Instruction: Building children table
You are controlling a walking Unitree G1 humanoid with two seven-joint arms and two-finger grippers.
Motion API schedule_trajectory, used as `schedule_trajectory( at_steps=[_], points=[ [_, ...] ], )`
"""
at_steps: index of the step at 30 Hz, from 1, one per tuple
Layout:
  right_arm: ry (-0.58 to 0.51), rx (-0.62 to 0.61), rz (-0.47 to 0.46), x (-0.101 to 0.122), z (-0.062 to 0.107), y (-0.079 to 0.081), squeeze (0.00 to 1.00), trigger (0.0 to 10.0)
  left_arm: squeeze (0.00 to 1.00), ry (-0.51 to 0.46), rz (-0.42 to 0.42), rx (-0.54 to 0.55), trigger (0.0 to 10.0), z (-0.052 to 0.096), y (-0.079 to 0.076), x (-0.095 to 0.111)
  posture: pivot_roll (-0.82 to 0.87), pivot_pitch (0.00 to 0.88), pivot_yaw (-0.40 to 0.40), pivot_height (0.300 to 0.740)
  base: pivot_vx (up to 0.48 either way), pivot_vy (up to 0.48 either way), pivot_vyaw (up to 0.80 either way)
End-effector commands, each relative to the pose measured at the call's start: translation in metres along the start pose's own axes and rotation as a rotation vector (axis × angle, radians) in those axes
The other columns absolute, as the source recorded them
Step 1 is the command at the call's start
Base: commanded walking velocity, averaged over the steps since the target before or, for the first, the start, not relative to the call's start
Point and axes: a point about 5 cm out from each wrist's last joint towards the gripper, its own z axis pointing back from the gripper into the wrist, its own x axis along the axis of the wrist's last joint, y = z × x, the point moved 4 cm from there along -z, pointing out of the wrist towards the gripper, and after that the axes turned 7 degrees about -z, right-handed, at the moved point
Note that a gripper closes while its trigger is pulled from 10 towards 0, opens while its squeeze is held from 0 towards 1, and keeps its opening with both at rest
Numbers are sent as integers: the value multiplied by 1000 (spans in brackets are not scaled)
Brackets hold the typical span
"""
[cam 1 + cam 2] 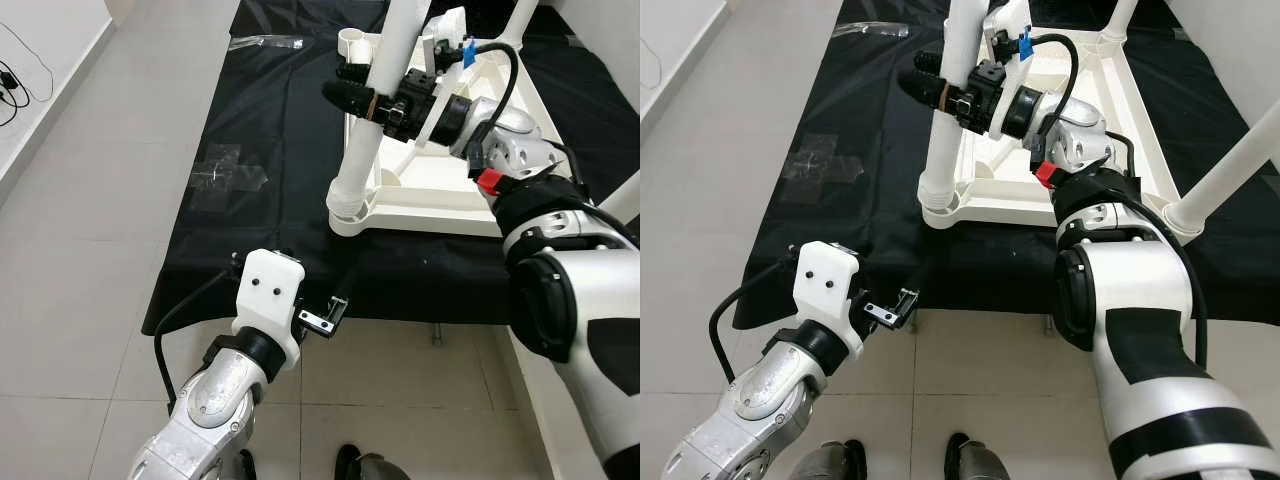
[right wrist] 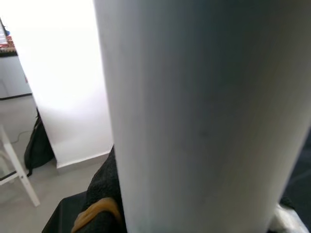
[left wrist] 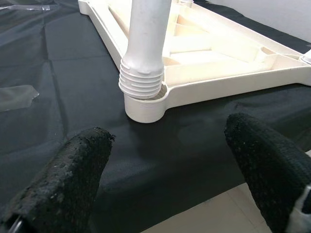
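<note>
Fingers of the right gripper (image 1: 365,100) are pinched around the white table leg (image 1: 380,95), high in the middle of the left eye view. One black finger (image 1: 345,95) pokes out past the leg on its left side. The leg stands up with its ribbed bottom end in the corner socket (image 3: 146,104) of the white table top (image 1: 455,180), which lies upside down in the upper right of the frame. From the left wrist view the ribs still show above the socket rim, so I think the leg is not all the way in yet.

To do this step well, the right gripper should keep the leg straight up and push or turn it down gently until the ribs sink in. A tilted leg could jam.

The left gripper (image 1: 325,318) waits low in the middle of the frame, its fingers (image 3: 68,184) spread wide and holding nothing. It could press on the table top to keep it from sliding.

All of this rests on a black cloth (image 1: 260,150) spread over a table.
</note>
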Motion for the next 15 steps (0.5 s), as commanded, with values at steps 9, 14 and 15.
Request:
schedule_trajectory(
  at_steps=[9, 14, 15],
  points=[
    [86, 36, 7, -11, 11, 0, 0, 10000, 0, 13, -6, -6, 10000, 2, -3, -2, 135, 233, -69, 740, 0, 0, 0],
    [93, 18, 19, -12, 10, -2, 0, 10000, 0, 11, -8, -7, 10000, 3, -3, -2, 132, 227, -67, 740, 0, 0, 0],
    [93, 19, 20, -13, 10, -1, 0, 10000, 0, 10, -8, -7, 10000, 3, -3, -2, 132, 227, -67, 740, 0, 0, 0]
  ],
)
